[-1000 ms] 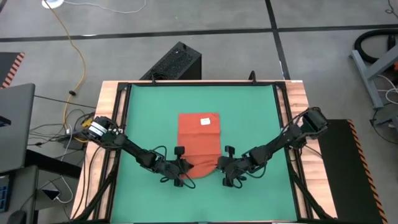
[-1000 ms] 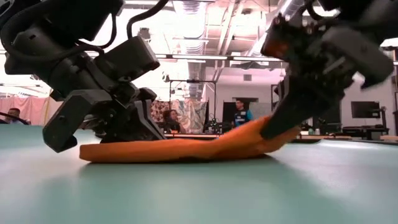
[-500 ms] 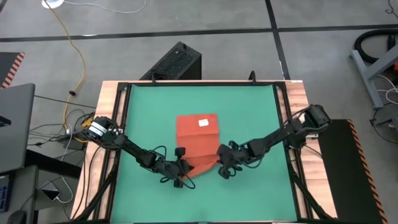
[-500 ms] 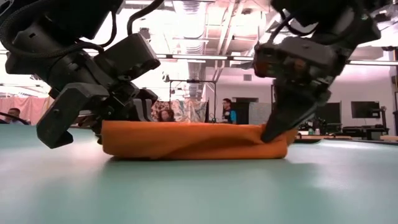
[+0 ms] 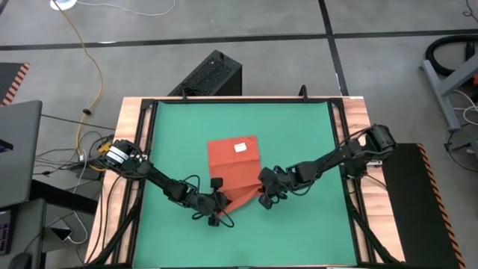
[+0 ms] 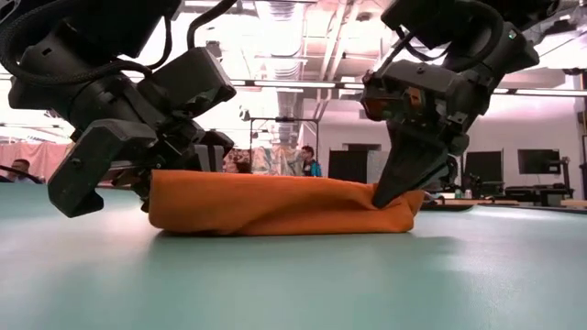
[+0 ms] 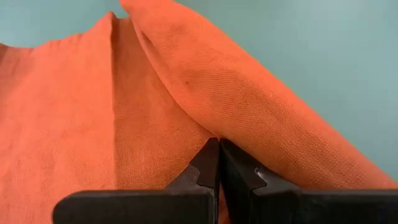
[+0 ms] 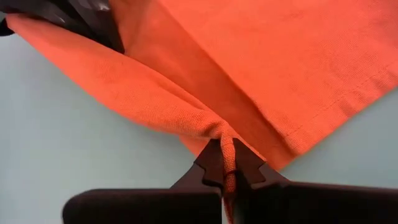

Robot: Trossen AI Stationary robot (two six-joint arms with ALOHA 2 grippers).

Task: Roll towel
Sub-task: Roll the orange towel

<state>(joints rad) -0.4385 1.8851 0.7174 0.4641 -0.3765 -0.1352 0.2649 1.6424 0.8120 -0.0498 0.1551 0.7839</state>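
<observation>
High view: the orange towel (image 5: 233, 173) is seen mid-mat on the counter (image 5: 142, 112), its near edge pinched by left gripper (image 5: 219, 203) and right gripper (image 5: 263, 196), best carried forward level together.

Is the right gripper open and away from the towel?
No, the right gripper is shut on a pinched fold of the towel.

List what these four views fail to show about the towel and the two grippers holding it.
- High view: the towel's near edge, hidden under the left gripper and right gripper.
- Low view: the towel's white tag, hidden behind the raised fold.
- Low view: the left gripper's fingertips, hidden behind the raised fold.
- Left wrist view: cloth between its shut fingers, not discernible.
</observation>
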